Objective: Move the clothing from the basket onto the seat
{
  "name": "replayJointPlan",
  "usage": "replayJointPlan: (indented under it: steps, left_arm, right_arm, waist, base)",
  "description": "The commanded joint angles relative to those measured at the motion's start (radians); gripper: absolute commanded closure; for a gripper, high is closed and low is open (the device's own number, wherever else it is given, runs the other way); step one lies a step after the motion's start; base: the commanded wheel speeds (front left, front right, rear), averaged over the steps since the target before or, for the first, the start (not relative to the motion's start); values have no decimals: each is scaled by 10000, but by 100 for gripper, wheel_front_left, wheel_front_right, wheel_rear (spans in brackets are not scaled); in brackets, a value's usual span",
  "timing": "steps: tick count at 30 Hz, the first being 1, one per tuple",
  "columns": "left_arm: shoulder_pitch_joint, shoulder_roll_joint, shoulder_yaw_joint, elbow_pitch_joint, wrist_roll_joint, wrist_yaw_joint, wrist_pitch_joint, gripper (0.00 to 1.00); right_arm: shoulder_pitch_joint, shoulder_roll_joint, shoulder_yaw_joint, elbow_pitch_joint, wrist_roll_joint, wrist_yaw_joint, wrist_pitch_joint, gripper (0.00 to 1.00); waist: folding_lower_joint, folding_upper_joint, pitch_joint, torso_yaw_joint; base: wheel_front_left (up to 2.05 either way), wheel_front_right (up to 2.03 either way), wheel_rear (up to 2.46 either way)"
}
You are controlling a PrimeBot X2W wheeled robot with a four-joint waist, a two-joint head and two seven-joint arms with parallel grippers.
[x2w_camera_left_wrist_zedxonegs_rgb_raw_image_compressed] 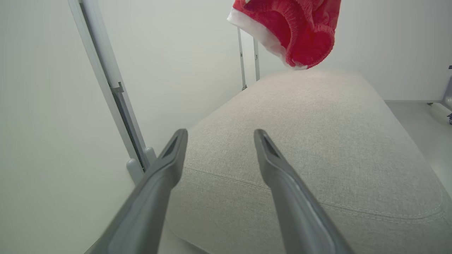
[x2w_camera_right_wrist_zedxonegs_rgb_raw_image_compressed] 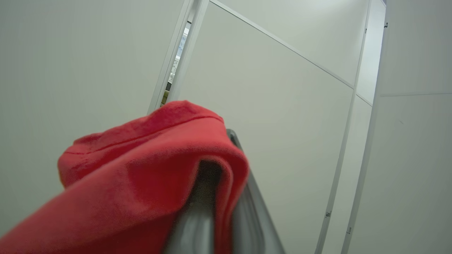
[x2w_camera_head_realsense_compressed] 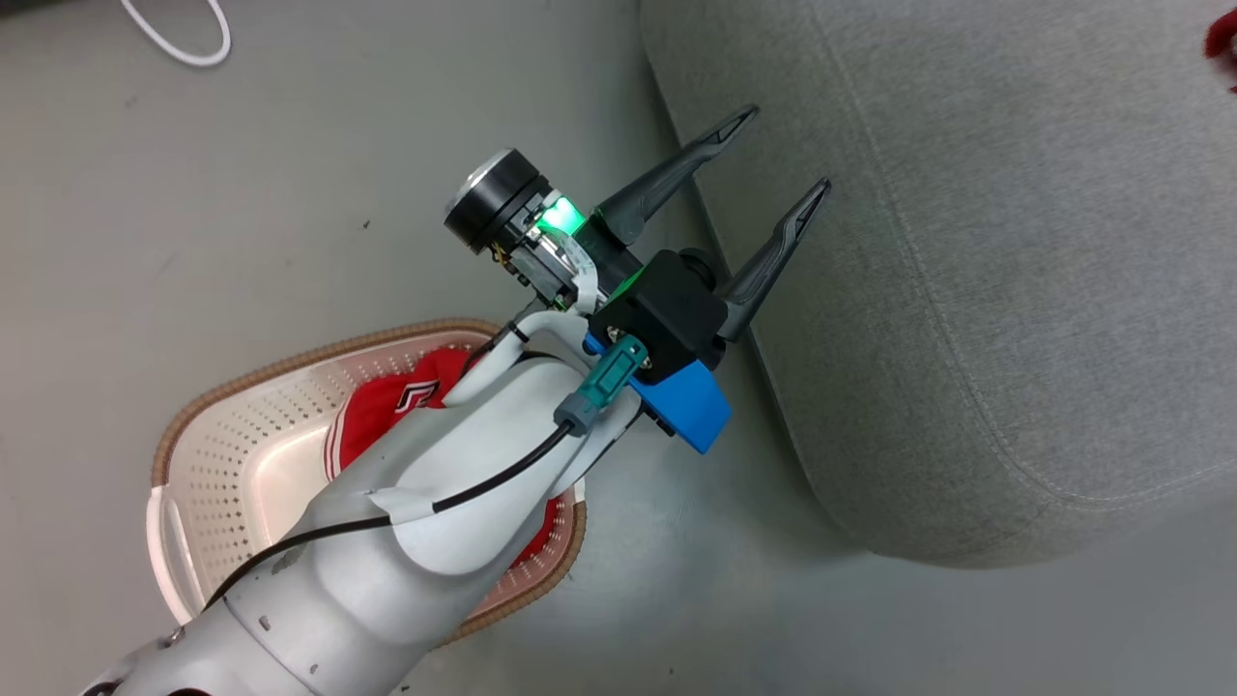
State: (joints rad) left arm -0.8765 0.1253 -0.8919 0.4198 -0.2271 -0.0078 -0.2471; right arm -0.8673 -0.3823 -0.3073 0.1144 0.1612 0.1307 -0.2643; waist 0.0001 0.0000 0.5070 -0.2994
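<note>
In the head view the cream basket [x2w_camera_head_realsense_compressed: 224,454] with its brown rim sits on the floor at the lower left. A red garment with black-and-white lettering [x2w_camera_head_realsense_compressed: 388,404] lies in it, partly hidden by my left forearm. My left gripper [x2w_camera_head_realsense_compressed: 786,147] is open and holds nothing, its fingers over the near edge of the grey seat [x2w_camera_head_realsense_compressed: 976,251]. The left wrist view shows the same open gripper [x2w_camera_left_wrist_zedxonegs_rgb_raw_image_compressed: 220,133] facing the seat [x2w_camera_left_wrist_zedxonegs_rgb_raw_image_compressed: 317,141]. The second red garment [x2w_camera_left_wrist_zedxonegs_rgb_raw_image_compressed: 295,33] hangs above the seat's far end. My right gripper [x2w_camera_right_wrist_zedxonegs_rgb_raw_image_compressed: 226,151] is shut on that red garment [x2w_camera_right_wrist_zedxonegs_rgb_raw_image_compressed: 141,176], which drapes over its fingers.
A white cable [x2w_camera_head_realsense_compressed: 184,39] loops on the grey floor at the top left. White wall panels and a metal post [x2w_camera_left_wrist_zedxonegs_rgb_raw_image_compressed: 116,95] stand behind the seat. A strip of floor separates the basket from the seat.
</note>
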Motion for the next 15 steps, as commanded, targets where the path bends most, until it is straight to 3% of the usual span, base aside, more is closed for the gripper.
replayJointPlan:
  steps: [1,7,15]
  left_arm:
    - [-290,98,13,-71,102,98,28,0]
    - [-610,213,-55,-225,292,207,126,0]
    - [-662,348,-93,-317,333,298,137,0]
  right_arm:
    - [-459,-314,-225,307,59,3,-4,100]
    - [-1125,-978,-561,1651,53,3,-3,100]
    - [-789,-756,-387,3528,117,2,-3,100]
  waist:
    - [-1,0,921,336]
    - [-1,0,1822,506]
    - [-1,0,2271,576]
  base:
    - [0,0,0]
    - [0,0,0]
    - [0,0,0]
